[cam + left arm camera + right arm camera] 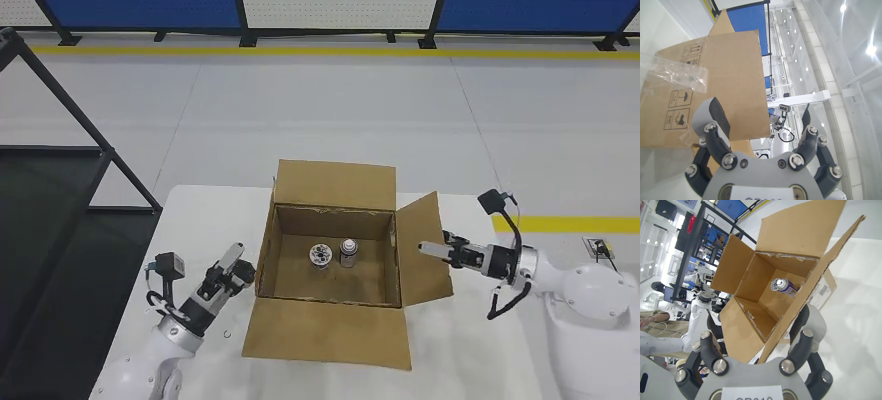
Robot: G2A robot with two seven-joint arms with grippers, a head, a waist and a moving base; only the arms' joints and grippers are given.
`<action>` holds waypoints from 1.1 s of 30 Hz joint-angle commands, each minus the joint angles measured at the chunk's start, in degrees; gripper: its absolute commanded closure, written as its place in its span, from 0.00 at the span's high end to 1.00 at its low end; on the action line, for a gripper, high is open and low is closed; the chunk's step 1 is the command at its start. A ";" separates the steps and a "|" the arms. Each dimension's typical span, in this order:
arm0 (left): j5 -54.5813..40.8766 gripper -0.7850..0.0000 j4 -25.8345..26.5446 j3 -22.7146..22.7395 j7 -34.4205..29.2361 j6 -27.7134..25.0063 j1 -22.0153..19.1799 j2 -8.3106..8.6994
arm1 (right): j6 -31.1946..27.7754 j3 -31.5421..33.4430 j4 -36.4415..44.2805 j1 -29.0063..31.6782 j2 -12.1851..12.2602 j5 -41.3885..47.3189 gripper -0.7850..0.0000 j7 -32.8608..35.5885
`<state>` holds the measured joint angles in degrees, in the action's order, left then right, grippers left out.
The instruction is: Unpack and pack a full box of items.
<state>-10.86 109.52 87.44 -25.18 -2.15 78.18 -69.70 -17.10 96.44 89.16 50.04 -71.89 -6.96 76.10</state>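
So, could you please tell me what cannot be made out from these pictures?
Top view: the round item and the can in the box are too small to identify.
Right wrist view: the box's flap covers part of the contents.
Left wrist view: the box's side wall, facing the open left gripper, blocks its inside.

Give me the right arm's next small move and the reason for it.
Probably close the right gripper on the right flap of the box. Its fingers stand open with the flap's edge between them, and the flap stands half raised. A grip would likely let the arm fold it inward, helping to close the box.
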 commanded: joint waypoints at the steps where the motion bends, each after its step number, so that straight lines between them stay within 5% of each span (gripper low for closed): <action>1: 1.18 1.00 0.10 -1.29 0.01 0.83 -0.74 -0.04 | -0.26 -0.88 -0.64 -0.55 0.15 1.89 1.00 0.47; 13: 5.60 1.00 -0.72 -7.63 0.41 5.84 -5.30 -0.38 | 0.04 -9.23 -3.24 -4.21 0.70 6.78 1.00 0.68; 33: 5.31 1.00 -7.54 -14.13 1.37 9.35 -11.70 -1.34 | -1.66 -24.43 -17.02 -11.60 -0.29 2.71 1.00 -10.04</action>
<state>-5.49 102.13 73.38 -23.87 7.15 66.53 -71.02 -18.84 72.48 72.58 38.74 -72.14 -4.08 66.22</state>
